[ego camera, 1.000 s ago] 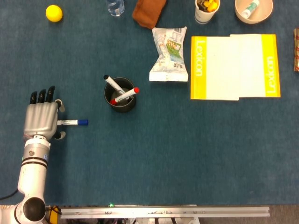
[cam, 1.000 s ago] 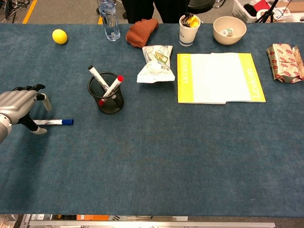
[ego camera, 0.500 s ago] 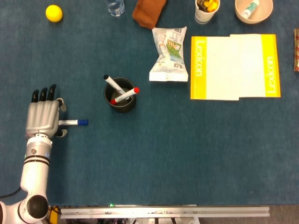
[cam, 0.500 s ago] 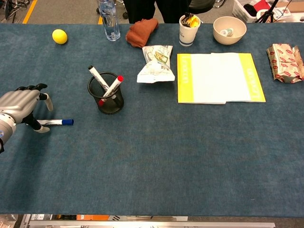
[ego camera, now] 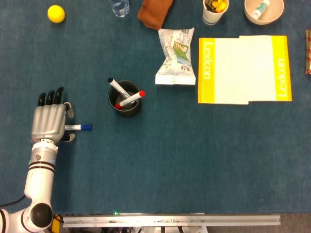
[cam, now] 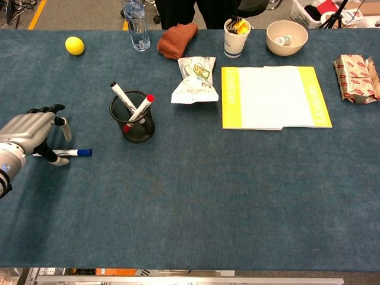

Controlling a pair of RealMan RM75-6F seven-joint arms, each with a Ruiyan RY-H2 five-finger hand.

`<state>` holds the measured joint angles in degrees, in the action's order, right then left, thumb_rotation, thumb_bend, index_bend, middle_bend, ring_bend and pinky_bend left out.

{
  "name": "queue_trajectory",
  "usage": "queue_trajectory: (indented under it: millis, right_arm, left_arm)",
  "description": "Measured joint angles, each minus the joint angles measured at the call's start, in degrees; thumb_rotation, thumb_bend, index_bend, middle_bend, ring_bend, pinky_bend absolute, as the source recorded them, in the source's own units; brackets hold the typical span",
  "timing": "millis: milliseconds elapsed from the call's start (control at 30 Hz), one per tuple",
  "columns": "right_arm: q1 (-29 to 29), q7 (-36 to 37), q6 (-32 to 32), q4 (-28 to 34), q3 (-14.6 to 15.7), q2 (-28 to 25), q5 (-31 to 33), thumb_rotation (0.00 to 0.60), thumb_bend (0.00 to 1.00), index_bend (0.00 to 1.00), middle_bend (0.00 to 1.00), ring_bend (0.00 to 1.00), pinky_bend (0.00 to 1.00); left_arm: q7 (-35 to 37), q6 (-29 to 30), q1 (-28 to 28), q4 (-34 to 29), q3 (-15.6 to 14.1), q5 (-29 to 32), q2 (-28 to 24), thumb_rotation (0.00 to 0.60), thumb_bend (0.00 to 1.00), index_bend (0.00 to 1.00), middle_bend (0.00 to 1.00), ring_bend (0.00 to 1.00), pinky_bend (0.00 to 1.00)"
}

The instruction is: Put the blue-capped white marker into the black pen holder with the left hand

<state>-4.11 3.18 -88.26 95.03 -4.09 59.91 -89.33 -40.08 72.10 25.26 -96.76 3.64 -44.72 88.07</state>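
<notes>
Near the table's left edge, the left hand [ego camera: 48, 124] has slid to the right over the blue-capped white marker [cam: 70, 152] (flat, unlifted), fingers [ego camera: 51, 98] spread and curling toward a grasp; the black pen holder [cam: 133, 123] waits nearby.

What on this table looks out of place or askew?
Only the blue-capped white marker lies flat on the cloth, beside the left hand, while two other markers stand tilted in the black pen holder. Nothing looks spilled or damaged.
</notes>
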Motion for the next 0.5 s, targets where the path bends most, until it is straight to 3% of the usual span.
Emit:
queue_trajectory:
  millis: [500]
  right_arm:
    - [0.28,2.73,-1.71,-0.14,-0.14,-0.26,-1.55,0.600,0.13,0.36,0.38,0.30,0.43]
  left_arm:
    - [3.70,-0.26,-0.83,2.33,-0.11,-2.91,1.14,0.600,0.19,0.53,0.00,0.00,0.00]
